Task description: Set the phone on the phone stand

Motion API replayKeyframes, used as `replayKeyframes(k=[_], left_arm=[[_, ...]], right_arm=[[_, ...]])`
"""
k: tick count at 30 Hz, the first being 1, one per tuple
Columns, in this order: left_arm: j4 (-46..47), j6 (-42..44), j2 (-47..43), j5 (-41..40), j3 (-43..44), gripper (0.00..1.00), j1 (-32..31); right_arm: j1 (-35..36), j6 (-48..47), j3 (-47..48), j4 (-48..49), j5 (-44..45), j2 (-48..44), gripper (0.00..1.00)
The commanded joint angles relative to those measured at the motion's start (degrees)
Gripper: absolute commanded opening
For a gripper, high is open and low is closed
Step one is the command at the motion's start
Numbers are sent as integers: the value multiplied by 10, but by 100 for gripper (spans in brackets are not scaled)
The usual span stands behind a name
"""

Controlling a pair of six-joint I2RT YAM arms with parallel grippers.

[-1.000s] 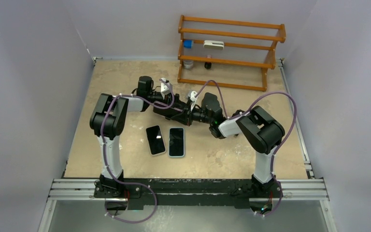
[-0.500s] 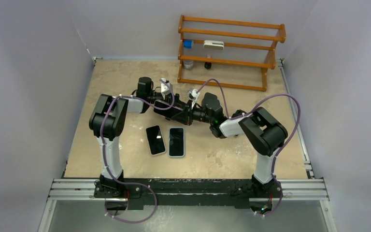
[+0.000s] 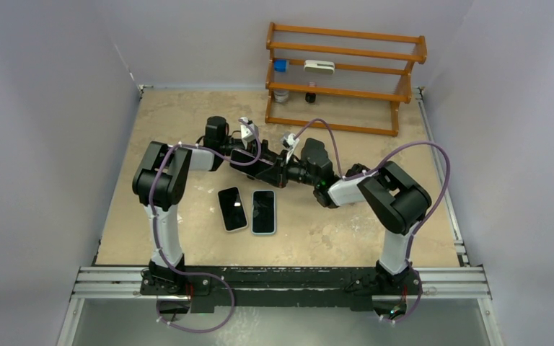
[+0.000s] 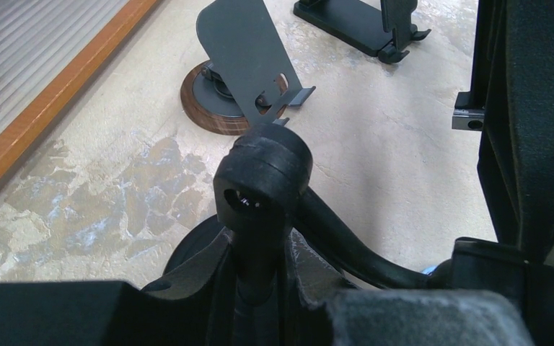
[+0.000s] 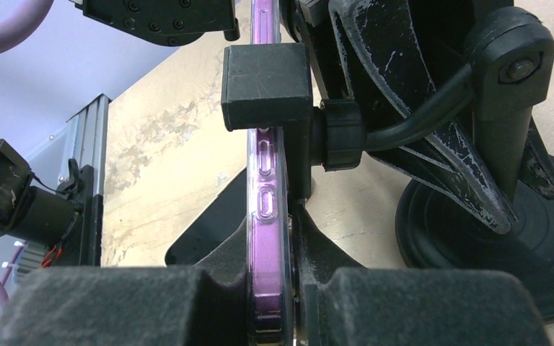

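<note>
A purple-edged phone (image 5: pixel 266 216) stands edge-on, and my right gripper (image 5: pixel 270 277) is shut on its lower part. Higher up, the phone sits between the square black clamp pad (image 5: pixel 267 85) and the holder of a black phone stand (image 5: pixel 508 108) with a round base. My left gripper (image 4: pixel 260 249) is shut on that stand's upright post (image 4: pixel 262 180), just under its knobbed joint. In the top view both grippers, left (image 3: pixel 260 164) and right (image 3: pixel 293 171), meet at mid-table, and the held phone shows between them as a dark slab.
Two more phones (image 3: pixel 232 208) (image 3: pixel 263 211) lie flat side by side just in front of the grippers. A grey plate stand on a round wooden base (image 4: pixel 242 72) and another black stand (image 4: pixel 361 21) sit beyond. A wooden rack (image 3: pixel 343 76) stands at the back.
The right arm's elbow has drifted slightly to the right. Both grips and the stand look the same.
</note>
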Motion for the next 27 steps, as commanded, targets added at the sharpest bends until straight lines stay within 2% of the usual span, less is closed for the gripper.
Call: replayKeyframes(k=[1,3,8,9,11,18,23,24,27], left_arm=[[-39,-23,-8,-15,-16,0,-9],[-42,-22,-8,-15,-16,0,-9],[-49,-17,-10,-15,-16,0,-9],[-51,-16,-10,-15,-16,0,-9],[-52,-16,-11,-15,-17,0,-9],[-53,-18,-11,-20,-16,0,-9],[-23,-64,-9,-86,-18,0,-9],[-5,-79,-12,-108,-25,0,-9],[147,-160,-33,-179,-96,0,-12]], right_arm=[[-7,38,-46,-208,50,58,7],[-7,37,-50,-203,51,54,19],[-8,37,-55,-196,50,37,42],[-8,37,-57,-195,50,34,55],[-8,34,-59,-192,48,26,60],[-9,23,-66,-188,46,-10,62],[-10,13,-120,-153,63,-84,63],[-10,15,-138,-140,74,-109,67],[-10,49,-197,-64,103,-196,92]])
